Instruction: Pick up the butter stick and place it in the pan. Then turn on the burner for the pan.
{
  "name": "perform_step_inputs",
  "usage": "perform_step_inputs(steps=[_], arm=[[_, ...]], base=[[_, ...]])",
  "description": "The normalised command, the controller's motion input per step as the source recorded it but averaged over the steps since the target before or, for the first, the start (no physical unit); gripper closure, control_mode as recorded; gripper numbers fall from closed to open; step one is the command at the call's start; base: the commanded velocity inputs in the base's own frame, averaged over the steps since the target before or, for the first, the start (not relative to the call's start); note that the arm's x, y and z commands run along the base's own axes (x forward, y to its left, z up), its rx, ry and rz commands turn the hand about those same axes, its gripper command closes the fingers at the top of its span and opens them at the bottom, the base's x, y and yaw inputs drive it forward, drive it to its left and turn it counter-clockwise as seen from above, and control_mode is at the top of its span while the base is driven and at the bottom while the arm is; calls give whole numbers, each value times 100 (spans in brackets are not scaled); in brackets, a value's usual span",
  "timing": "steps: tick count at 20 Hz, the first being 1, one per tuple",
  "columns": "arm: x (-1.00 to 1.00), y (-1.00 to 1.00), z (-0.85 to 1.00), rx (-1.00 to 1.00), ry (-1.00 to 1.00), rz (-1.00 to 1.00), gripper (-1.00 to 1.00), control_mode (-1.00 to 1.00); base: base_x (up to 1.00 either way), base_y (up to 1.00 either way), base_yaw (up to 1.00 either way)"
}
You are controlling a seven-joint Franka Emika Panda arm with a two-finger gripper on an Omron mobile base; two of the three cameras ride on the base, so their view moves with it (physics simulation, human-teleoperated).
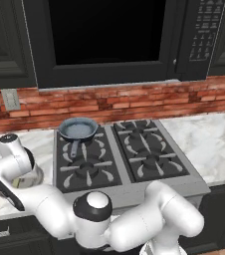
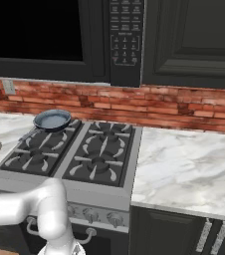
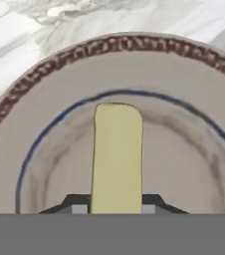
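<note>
While the butter stick lies on the beige plate with its brown-speckled rim and thin blue ring, the fingers press narrowly against its two long sides, dark tips touching it at its near end. Marble counter shows beyond the plate. From the left base view, the plate sits on the counter left of the stove, and the pan rests on the stove's rear left burner, well apart from the plate.

Butter stick flat on plate.
</note>
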Motion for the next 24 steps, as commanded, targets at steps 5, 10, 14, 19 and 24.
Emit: perform_step_inputs(steps=[5,10,14,19,24], arm=[[-4,-17,37,0,-13,0,100,-100],[0,-37,46,0,-10,-4,100,-100],[0,-48,35,0,-8,-9,100,-100],[0,-52,31,0,-8,-10,100,-100],[0,-61,38,3,-7,-11,100,-100]], base=[[0,0,0],[0,0,0],[0,0,0],[0,0,0],[0,0,0]])
